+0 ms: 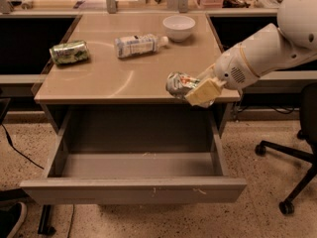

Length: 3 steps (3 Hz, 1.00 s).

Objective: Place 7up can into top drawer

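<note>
While the 7up can [178,84] is hanging tilted at the near right edge of the tabletop [138,76], pinched in the jaws of the gripper [200,90], the top drawer [133,190] is standing pulled out below it. Farther left, a green can [69,52] and a white-labelled bottle [137,45] are lying on their sides, well apart from the gripper, and a white bowl [179,27] is sitting at the far side. One pale jaw is covering the 7up can's right end.
</note>
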{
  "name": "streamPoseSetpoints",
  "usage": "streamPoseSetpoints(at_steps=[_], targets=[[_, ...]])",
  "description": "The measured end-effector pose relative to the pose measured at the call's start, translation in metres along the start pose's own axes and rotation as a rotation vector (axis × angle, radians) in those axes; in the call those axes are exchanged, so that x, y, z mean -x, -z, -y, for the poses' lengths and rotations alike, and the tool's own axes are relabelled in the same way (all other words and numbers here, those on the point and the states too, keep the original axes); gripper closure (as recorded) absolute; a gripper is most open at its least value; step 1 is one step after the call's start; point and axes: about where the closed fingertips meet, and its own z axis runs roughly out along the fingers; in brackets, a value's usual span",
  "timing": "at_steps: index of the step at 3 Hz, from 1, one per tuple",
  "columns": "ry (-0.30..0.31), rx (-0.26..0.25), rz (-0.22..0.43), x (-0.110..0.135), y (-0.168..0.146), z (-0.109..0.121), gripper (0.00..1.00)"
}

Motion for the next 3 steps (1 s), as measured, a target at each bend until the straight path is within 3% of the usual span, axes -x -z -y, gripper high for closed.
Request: streamPoseSetpoints(at_steps=[1, 2, 3], targets=[[-0.076, 0.106, 0.062, -0.029, -0.017, -0.027, 1.0], [-0.076, 0.106, 0.062, -0.029, -0.017, -0.027, 1.0], [-0.12, 0.126, 0.109, -0.043, -0.036, -0.028, 1.0]])
